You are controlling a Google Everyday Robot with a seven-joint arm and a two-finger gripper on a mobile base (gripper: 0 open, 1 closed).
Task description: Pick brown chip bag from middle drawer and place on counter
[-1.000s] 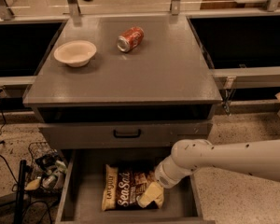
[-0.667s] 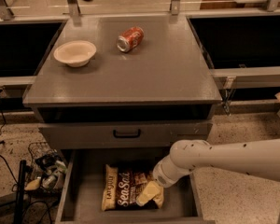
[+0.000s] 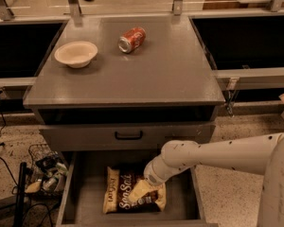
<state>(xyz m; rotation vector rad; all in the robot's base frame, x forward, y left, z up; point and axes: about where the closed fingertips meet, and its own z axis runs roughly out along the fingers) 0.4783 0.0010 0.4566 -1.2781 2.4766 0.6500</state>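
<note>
The arm [image 3: 213, 156] has slid a little to the left since a second ago, so its wrist now hangs over the right half of the bag [image 3: 121, 196] rather than beside it. The bag, the can [image 3: 132, 39] and the bowl [image 3: 75, 54] lie where they did.

The gripper [image 3: 143, 189] is down in the drawer [image 3: 85, 200] over the middle of the bag, and its pale fingers show below the wrist (whether it has hold of the bag I cannot tell). The robot's body is cut off at the right edge, and the drawer's near edge at the bottom.

White lettering on the bag reads "Sea Salt", with "Late July" along its left end. The can's label cannot be read.

The drawer holds the bag, which lies flat on its floor. The can lies on its side on the counter [image 3: 151, 79], apart from the upright bowl.
</note>
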